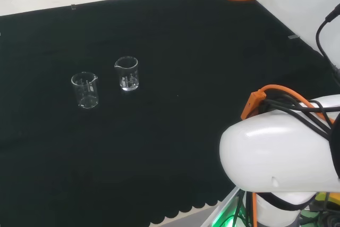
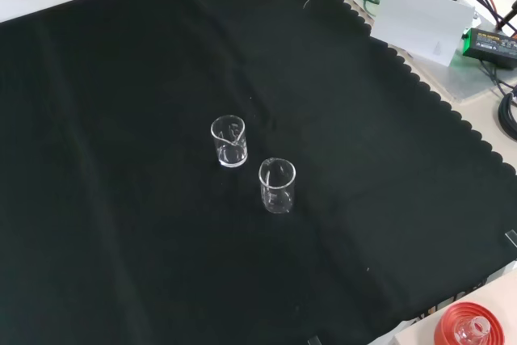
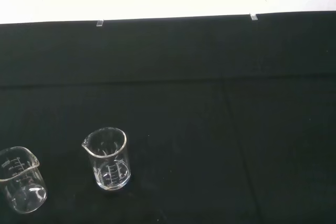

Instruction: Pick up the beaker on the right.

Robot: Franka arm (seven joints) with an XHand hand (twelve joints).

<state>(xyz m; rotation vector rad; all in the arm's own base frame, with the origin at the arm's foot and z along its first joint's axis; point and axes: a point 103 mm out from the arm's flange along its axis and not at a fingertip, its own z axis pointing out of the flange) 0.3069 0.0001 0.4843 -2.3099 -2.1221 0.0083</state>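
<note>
Two clear glass beakers stand upright and empty on the black cloth, close together and apart from each other. In the head view one beaker [image 1: 127,73] is to the right and a little farther off, the other beaker [image 1: 85,90] to its left. In the front view the first beaker [image 2: 229,141] is the upper left one and the second beaker [image 2: 277,186] the lower right one. The wrist view has both at a distance, one beaker [image 3: 107,158] with its spout showing and the other beaker [image 3: 20,187] at the picture's edge. Nothing touches either.
The arm's white links [image 1: 281,152] with orange cables fill the head view's lower right. In the front view a white box [image 2: 424,20] and electronics lie past the cloth's scalloped edge [image 2: 420,86]. A red ribbed stand [image 2: 471,326] with a flask sits at the lower right corner.
</note>
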